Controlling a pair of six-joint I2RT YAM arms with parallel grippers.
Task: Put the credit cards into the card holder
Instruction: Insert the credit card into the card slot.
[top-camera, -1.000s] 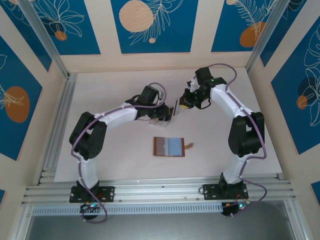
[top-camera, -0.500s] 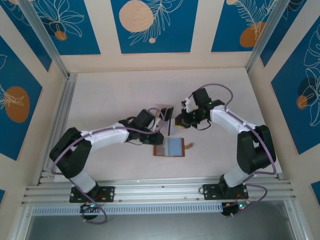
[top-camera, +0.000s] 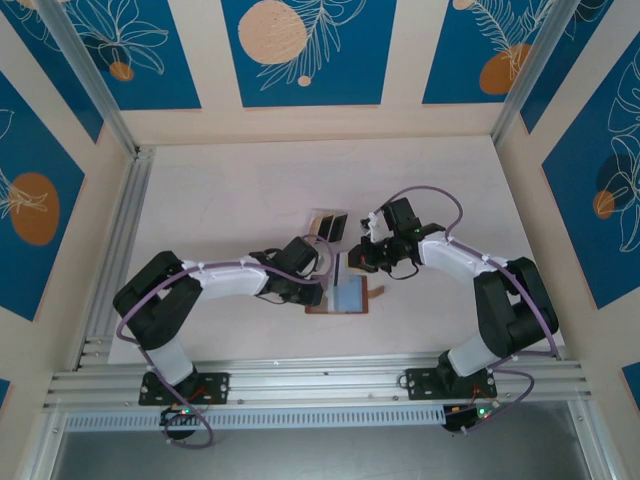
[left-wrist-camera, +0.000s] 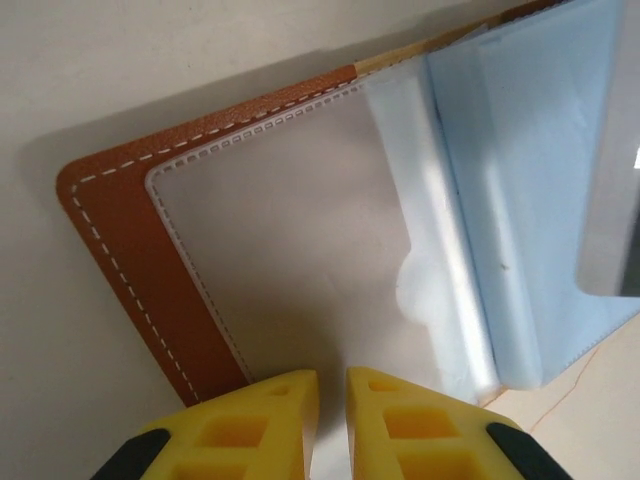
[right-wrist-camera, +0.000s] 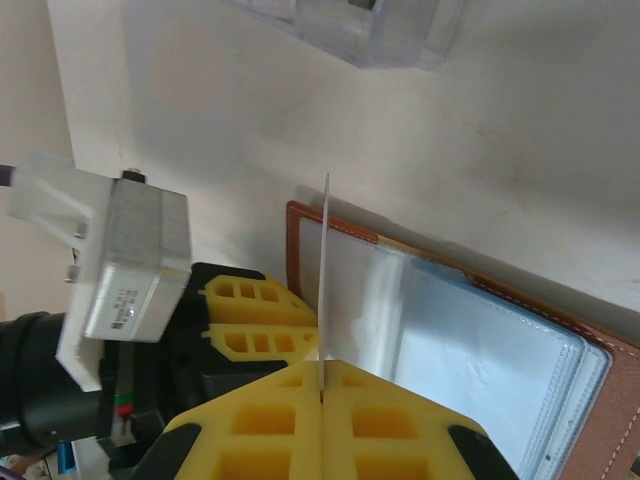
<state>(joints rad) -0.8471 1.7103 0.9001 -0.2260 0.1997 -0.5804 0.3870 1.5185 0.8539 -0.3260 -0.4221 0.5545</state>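
Table (top-camera: 220, 190): carries all the items; both arms reach in from its near edge.
Card holder (top-camera: 347, 298): lies opened flat at mid-table, nearer the near edge than the far one, with the blue-grey lining (left-wrist-camera: 520, 200) facing up.
Clear sleeve (left-wrist-camera: 290, 260): lies over the brown leather on the holder's left half; no card is seen in it.
Left gripper (left-wrist-camera: 332, 385): sits at the holder's left edge. The fingers are narrow, with only a slit between them. The sleeve's edge runs into that slit, so it is judged to be a pinch.
Right gripper (right-wrist-camera: 321, 375): is just beyond the holder's far edge, clamped on one credit card (right-wrist-camera: 325, 260). The card is seen edge-on and stands upright over the holder's left half.
Clear plastic box (top-camera: 327, 223): sits farther back at mid-table, apart from the holder, with the remaining cards (top-camera: 333, 226) inside.
Step in hand: judged to be insertion of the held card; it is not yet in a pocket.
Next move: calls for lining the card's lower edge up with the sleeve mouth and sliding it in while the holder is kept steady.
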